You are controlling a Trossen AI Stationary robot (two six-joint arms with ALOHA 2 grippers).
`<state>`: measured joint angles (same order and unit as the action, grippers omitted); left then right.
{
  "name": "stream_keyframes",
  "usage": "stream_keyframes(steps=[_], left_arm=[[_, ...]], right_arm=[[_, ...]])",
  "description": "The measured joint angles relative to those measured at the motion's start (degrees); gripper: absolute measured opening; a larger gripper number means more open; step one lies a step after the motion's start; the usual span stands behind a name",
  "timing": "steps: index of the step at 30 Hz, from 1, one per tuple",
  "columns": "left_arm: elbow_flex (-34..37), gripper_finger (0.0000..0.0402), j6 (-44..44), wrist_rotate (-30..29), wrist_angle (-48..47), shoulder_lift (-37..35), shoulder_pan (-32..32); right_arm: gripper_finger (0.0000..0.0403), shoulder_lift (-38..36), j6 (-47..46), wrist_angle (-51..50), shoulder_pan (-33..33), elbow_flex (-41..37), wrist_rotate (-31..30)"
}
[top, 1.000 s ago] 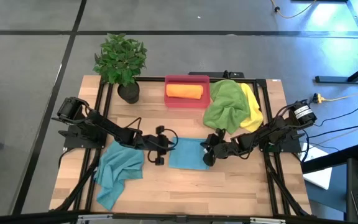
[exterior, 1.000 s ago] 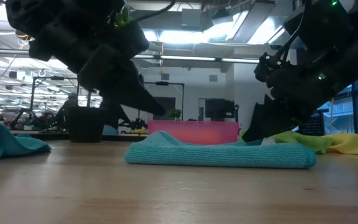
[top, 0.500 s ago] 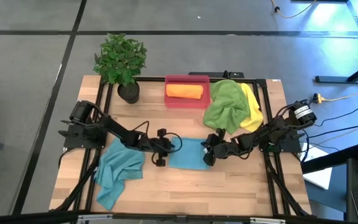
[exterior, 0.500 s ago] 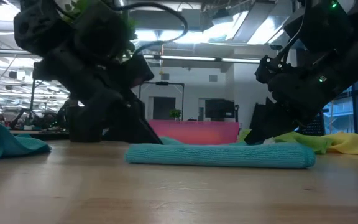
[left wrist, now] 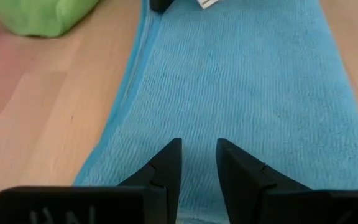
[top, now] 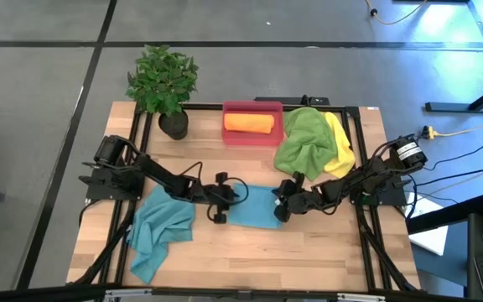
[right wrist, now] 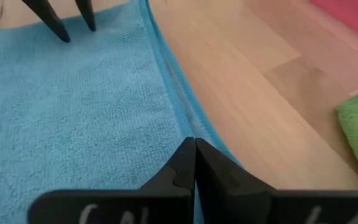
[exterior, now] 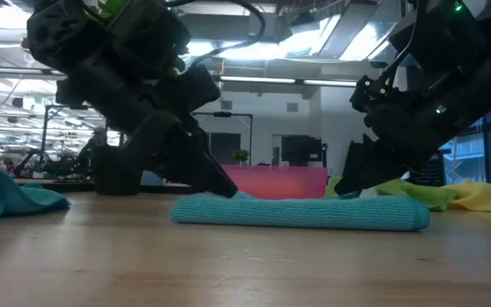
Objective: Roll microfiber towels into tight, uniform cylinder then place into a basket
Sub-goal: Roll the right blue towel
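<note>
Orange cloth, rolled, already lies in the pink basket [top: 251,111] at the back of the bench [top: 250,252]; that looks like the only one done. Four remain: a folded teal towel [top: 254,210] flat at the bench's middle, a crumpled teal towel [top: 158,231] to its left, a green towel [top: 302,143] and a yellow towel [top: 340,149] heaped beside the basket. My left end effector [left wrist: 197,162] rests slightly parted on the folded towel's left edge; my right end effector [right wrist: 194,155] is clenched at its right edge, whether pinching cloth I cannot tell. Rolling seems barely begun.
</note>
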<state>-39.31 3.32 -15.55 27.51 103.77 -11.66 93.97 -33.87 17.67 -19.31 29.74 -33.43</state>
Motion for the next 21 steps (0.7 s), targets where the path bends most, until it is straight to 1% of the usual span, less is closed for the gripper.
stream_keyframes(steps=[7, 9, 13, 16, 18, 21], left_arm=[[-2.00, 0.0089, -2.78, 0.04, -0.13, -0.01, -1.25], [-2.68, 0.0089, -4.16, 0.04, -0.33, -0.76, -1.90], [-5.07, 0.0089, -7.04, 0.04, -0.24, -3.05, -3.55], [-8.12, 0.0089, -9.01, 0.02, 0.18, -3.54, -5.03], [-10.10, 0.0089, -11.76, -0.10, -1.34, -3.72, -6.40], [-13.55, 0.0089, -14.30, -0.74, -5.68, -3.93, -8.19]], right_arm=[[0.0012, -0.07, -0.28, -1.75, 0.02, 0.01, 0.00], [0.0012, -1.20, 0.14, -1.98, 0.02, 0.16, 0.02], [0.0012, -6.73, 2.83, -1.57, -1.21, 0.76, 0.11], [0.0012, -11.88, 4.76, -1.56, -3.00, 0.76, 0.07], [0.0012, -14.68, 5.70, -1.49, -4.23, 0.83, 0.02], [0.0012, -16.61, 5.95, -1.20, -5.88, 0.83, -0.13]])
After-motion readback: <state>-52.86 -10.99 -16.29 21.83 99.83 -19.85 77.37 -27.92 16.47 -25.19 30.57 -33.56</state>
